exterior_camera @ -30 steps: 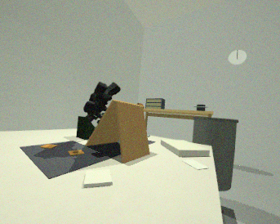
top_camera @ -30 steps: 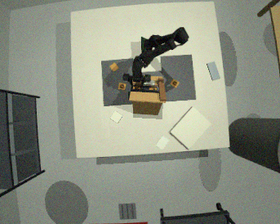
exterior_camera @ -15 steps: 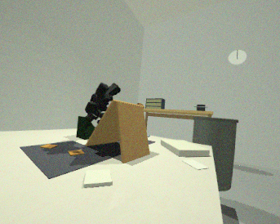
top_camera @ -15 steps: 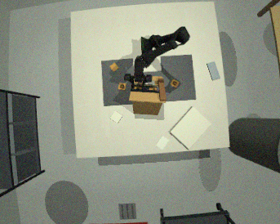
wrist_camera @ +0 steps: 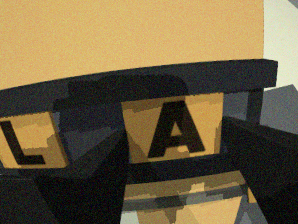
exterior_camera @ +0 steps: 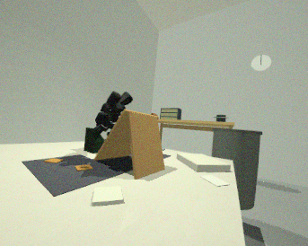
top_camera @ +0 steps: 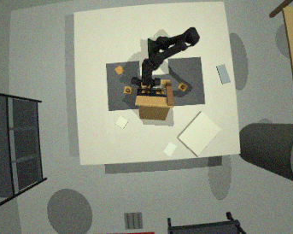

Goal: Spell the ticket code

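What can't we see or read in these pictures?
- The ticket's code: no view shows it readably.
- Letters on the loose tiles: too small and blurred in the top and exterior views.
- Left end of the L tile: cut off by the wrist view's left edge.
- The board's letter side: turned away in the exterior view.
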`<state>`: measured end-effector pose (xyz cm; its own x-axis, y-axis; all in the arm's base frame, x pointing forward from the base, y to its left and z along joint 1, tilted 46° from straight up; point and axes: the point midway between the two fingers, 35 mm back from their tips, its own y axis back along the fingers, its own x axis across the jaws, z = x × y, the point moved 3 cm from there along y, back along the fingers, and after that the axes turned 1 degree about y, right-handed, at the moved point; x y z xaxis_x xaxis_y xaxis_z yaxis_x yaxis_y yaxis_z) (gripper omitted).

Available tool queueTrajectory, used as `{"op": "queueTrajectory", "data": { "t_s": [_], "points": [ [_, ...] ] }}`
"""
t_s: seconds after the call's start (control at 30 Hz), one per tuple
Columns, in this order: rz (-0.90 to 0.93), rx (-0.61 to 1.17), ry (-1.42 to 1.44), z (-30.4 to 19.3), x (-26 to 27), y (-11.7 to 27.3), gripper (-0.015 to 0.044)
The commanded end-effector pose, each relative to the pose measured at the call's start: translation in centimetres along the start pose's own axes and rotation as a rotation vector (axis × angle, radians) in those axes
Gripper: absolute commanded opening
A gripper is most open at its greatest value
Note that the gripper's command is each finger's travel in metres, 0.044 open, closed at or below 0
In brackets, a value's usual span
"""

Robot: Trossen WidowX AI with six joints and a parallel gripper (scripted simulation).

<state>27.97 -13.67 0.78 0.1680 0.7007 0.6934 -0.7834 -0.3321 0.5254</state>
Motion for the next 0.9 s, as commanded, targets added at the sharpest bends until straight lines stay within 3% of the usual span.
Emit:
{"op": "queueTrajectory", "data": {
  "t_s": [0.0,0.87],
  "points": [
    [-0.006,0.003,-0.006,-0.2,0.2,0.0,0.0],
    [-0.005,0.003,-0.006,-0.1,1.7,0.0,0.0]
  ]
}}
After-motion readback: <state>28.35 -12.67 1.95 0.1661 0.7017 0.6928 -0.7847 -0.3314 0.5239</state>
